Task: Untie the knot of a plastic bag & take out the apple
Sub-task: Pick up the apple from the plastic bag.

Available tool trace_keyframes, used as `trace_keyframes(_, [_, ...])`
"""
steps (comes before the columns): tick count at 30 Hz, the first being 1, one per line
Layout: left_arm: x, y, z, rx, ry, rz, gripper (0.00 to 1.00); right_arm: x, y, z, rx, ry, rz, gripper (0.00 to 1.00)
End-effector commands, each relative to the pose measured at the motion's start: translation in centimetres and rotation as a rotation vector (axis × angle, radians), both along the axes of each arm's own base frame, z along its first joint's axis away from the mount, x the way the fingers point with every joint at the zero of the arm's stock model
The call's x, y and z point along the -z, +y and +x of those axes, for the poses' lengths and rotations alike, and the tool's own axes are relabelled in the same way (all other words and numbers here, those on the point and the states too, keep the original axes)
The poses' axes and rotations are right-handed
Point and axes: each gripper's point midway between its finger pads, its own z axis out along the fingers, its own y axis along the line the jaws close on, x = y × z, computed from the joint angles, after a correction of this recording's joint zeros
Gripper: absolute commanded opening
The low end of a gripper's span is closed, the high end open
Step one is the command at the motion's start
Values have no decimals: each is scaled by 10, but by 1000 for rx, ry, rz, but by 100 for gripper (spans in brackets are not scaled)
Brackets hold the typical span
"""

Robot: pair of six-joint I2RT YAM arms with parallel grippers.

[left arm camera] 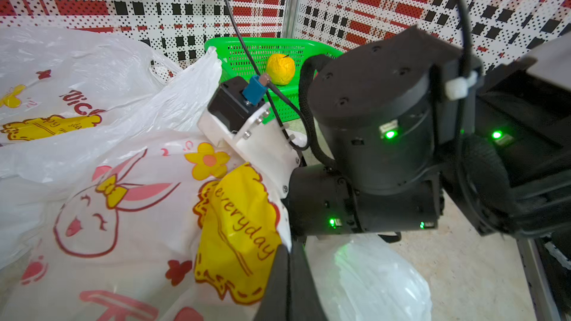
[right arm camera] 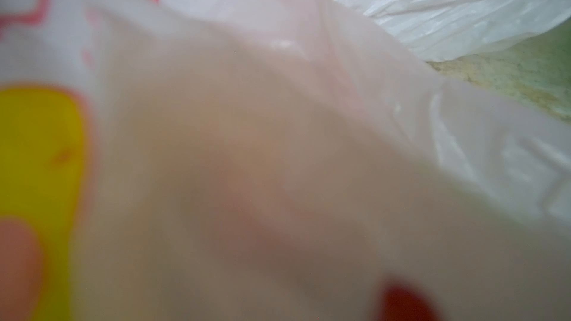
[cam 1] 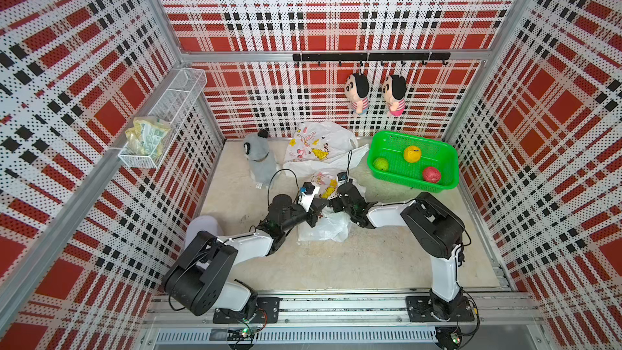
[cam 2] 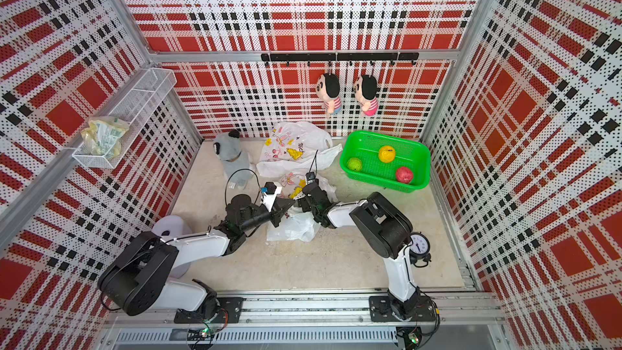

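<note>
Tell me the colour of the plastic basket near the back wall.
Bright green. The basket shows best in both top views.

Hung side by side from a black hook rail (cam 1: 370, 57) on the back wall: a plush doll (cam 1: 357, 92) and its twin (cam 1: 394, 94). Below, far right, a green basket (cam 1: 400, 178) holding a yellow fruit (cam 1: 412, 154), a green fruit (cam 1: 380, 164) and a red fruit (cam 1: 432, 174), all apart. Slumped in the far left corner, a grey plush toy (cam 1: 259, 158). Up on the left wall, a white wire shelf (cam 1: 175, 95) with a crumpled packet (cam 1: 147, 136) in its near end.

A robot test cell in a lab is indicated: plaid perforated panels (cam 1: 336, 11) are framed by aluminium profiles (cam 1: 235, 56), and a left arm (cam 1: 249, 244) and right arm (cam 1: 441, 274) are bolted to a base rail (cam 1: 336, 311).
</note>
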Motion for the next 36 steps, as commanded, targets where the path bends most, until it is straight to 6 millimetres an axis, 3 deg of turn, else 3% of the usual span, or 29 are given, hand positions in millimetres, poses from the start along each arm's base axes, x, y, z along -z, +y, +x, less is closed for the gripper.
trace_keyframes(1, [-11,0,4,7,-37,-14,0,-9,0,-1,-2,-23,50,56])
trace_keyframes(2, [-11,1,5,0,-36,-14,0,-15,-1,-5,-8,-39,67,49])
trace_keyframes(4, [-10,4,7,-14,-37,-10,0,-19,-8,-20,-18,-39,68,48])
trace_keyframes(5, [-9,6,8,-21,-37,-8,0,-34,-4,-25,-44,-92,93,37])
trace_keyframes(9, [-8,10,10,-43,-43,1,0,-49,6,-67,-163,-156,76,29])
trace_keyframes(18, [-6,18,7,-83,-57,15,0,-34,-15,-134,-257,-142,199,20])
trace_keyframes(27, [-10,23,8,-111,-72,16,0,-38,-13,-160,-364,-163,179,15])
trace_keyframes(30, [-16,26,11,-133,-85,9,0,-59,-17,-170,-406,-194,186,12])
trace_keyframes(36, [-21,27,15,-147,-88,-3,0,-119,-19,-188,-527,-304,182,10])
